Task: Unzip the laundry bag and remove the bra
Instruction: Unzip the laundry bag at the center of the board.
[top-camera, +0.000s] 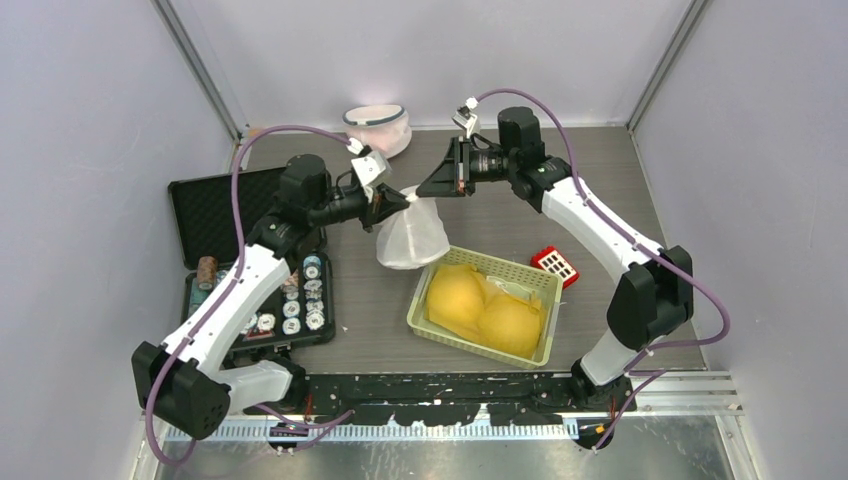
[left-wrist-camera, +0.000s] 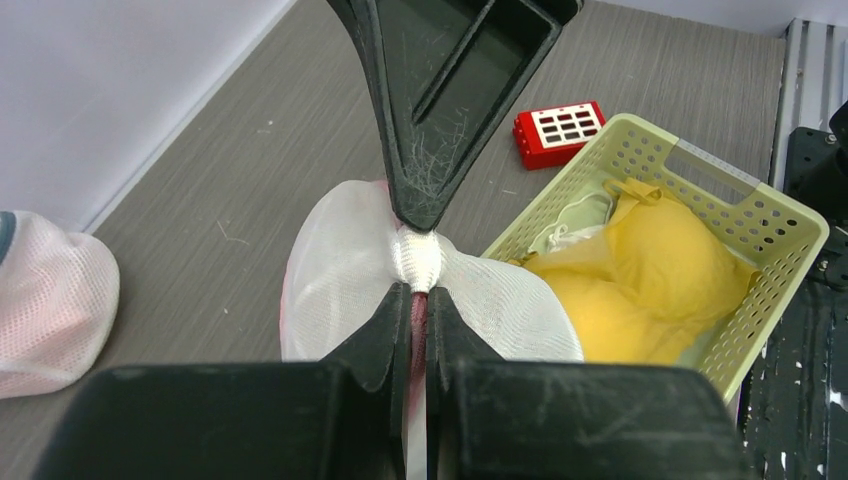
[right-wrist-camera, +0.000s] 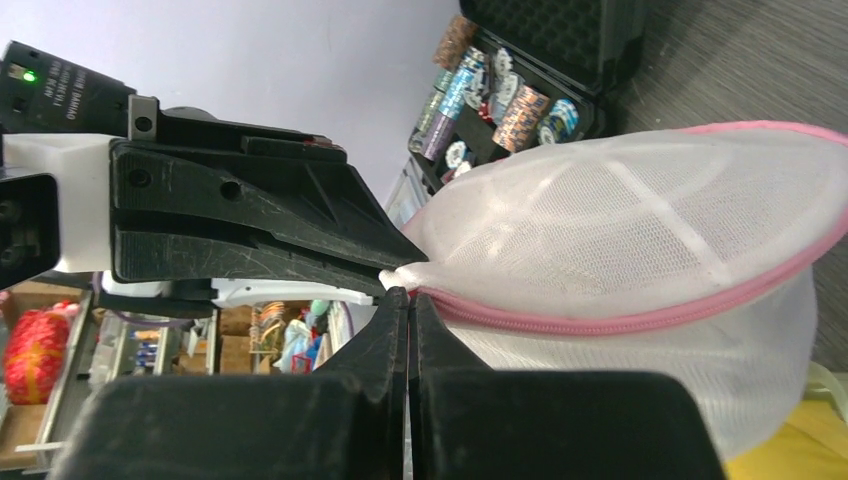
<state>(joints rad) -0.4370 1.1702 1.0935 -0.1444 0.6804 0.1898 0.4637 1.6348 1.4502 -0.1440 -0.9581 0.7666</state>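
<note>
Now my left gripper (top-camera: 404, 199) and right gripper (top-camera: 423, 190) clamp the laundry bag (top-camera: 412, 238), beside the basket (top-camera: 505, 264) with the bra (top-camera: 485, 305).

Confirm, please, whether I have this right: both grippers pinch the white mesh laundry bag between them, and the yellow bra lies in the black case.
Not quite: the yellow bra lies in the pale green basket, not the black case, as the top external view shows. The left gripper and right gripper do both pinch the laundry bag between them.

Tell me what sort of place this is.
Probably a robot lab test cell: plain walls box in a grey table, two arms bolted at its edge, props like a poker-chip case.
</note>
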